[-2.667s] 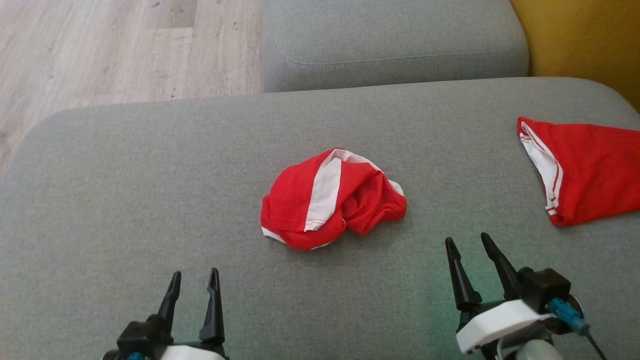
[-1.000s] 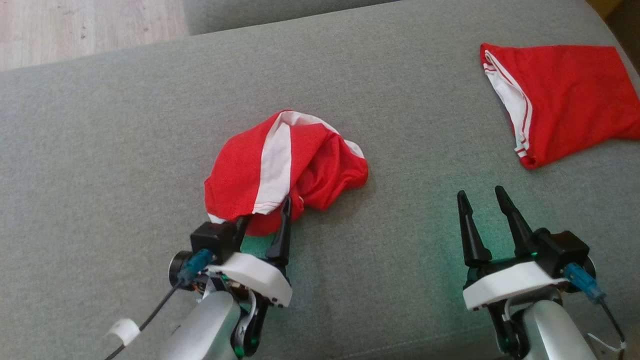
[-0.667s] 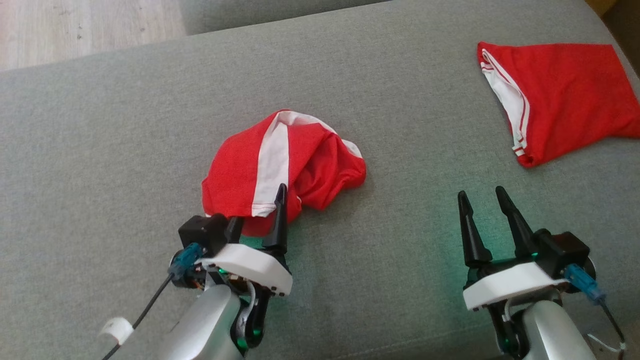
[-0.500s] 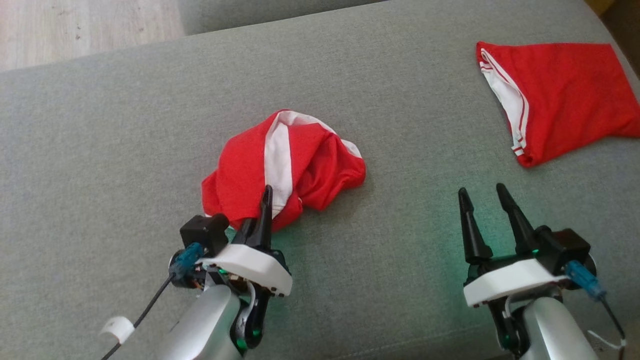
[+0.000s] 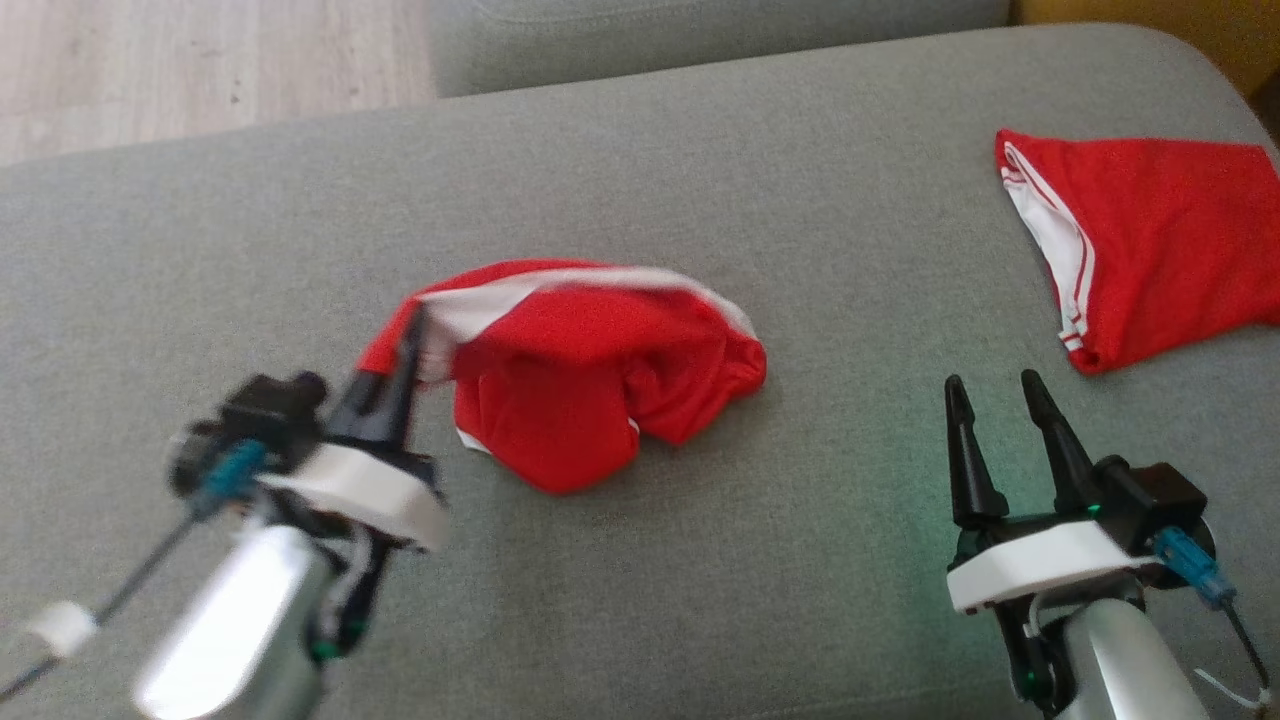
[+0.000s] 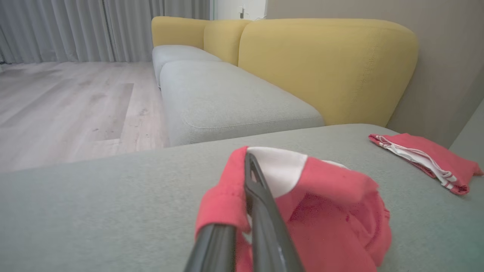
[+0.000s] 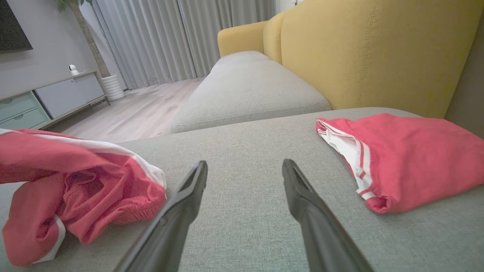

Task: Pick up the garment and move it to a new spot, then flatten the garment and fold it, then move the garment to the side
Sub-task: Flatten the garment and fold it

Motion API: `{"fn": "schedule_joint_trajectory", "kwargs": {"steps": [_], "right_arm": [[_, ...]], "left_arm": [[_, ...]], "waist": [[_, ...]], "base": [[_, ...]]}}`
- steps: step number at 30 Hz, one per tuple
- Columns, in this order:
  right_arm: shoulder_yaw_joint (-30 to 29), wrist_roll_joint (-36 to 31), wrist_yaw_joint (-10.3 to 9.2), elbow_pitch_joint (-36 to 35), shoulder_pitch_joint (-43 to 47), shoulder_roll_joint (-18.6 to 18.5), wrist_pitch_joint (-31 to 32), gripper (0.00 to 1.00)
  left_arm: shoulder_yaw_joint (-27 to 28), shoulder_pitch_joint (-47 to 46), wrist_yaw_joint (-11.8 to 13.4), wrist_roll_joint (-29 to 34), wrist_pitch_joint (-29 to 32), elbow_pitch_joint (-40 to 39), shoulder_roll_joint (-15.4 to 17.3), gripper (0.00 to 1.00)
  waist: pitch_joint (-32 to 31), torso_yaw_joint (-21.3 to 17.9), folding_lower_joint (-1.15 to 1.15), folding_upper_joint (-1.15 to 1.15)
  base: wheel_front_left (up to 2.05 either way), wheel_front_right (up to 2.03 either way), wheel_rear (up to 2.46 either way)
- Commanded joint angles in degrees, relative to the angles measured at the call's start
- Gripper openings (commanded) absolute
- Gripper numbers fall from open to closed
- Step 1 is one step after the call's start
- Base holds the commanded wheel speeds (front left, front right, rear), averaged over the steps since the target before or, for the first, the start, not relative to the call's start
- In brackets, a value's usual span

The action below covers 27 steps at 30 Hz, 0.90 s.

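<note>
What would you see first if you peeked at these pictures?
The bright red and white garment sits crumpled in the middle of the grey cushion, with the left gripper pinching its edge. Next comes a second red garment, lying flatter at the cushion's far right, beyond the open right gripper.

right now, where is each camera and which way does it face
Head view: from the head, down at the grey cushion; left gripper shut on crumpled garment, right gripper open.
Left wrist view: low, along its shut fingers, towards the yellow backrest.
Right wrist view: same way, along its open fingers.
Both wrist views share the second garment.
</note>
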Motion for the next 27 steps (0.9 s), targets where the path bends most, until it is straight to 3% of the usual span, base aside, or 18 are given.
{"fn": "schedule_joint_trajectory", "kwargs": {"steps": [1,7,13,17,26,27], "right_arm": [[1.1,-0.2,0.21,-1.5,-0.2,-0.2,-0.7,1.00],[1.5,0.0,0.21,-1.3,0.1,-0.2,-0.6,1.00],[1.5,0.1,0.21,-1.0,0.4,-0.2,-0.7,1.00],[1.2,-0.1,0.21,-1.0,0.6,-0.2,-0.7,1.00],[1.0,-0.5,0.21,-1.1,1.2,-0.2,-0.3,1.00],[1.1,-0.6,0.21,-1.1,1.3,-0.2,-0.2,1.00]], "left_arm": [[3.1,-1.9,0.5,0.4,0.9,-2.9,3.0,0.00],[3.6,0.9,-2.2,-0.1,8.9,-8.6,13.6,0.00],[5.4,5.9,-1.8,-3.2,12.3,-10.3,17.9,0.00],[5.9,9.0,-1.0,-4.7,12.0,-10.0,18.0,0.00],[5.5,13.9,0.6,-6.7,8.1,-6.8,13.8,0.00],[5.4,14.2,0.7,-6.8,7.6,-6.3,13.3,0.10]], "waist": [[-0.7,0.5,0.00,0.00],[-1.7,0.6,0.00,0.00],[-2.0,0.3,0.00,0.00],[-2.1,0.2,0.00,0.00],[-2.7,0.6,0.00,0.00],[-2.9,0.7,0.00,0.00]], "base": [[0.00,0.00,0.00],[0.00,0.00,0.00],[0.00,0.00,0.00],[0.00,0.00,0.00],[0.00,0.00,0.00],[0.00,0.00,0.00]]}}
